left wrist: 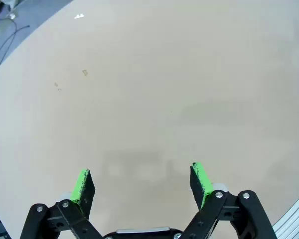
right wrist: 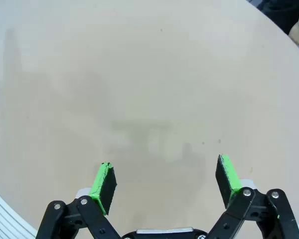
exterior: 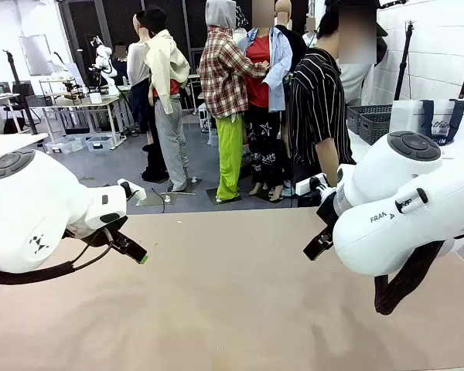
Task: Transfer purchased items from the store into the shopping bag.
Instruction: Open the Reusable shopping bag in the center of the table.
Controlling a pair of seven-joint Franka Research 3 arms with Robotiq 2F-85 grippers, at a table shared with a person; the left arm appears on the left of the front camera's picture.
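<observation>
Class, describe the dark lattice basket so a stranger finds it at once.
Find the person in the striped shirt beyond the table. Just right of them sits the basket. Its dark lattice walls set it apart from the pale bag beside it.

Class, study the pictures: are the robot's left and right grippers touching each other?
Apart. The front view shows the left gripper and right gripper on opposite sides, with a broad stretch of table between them.
</observation>
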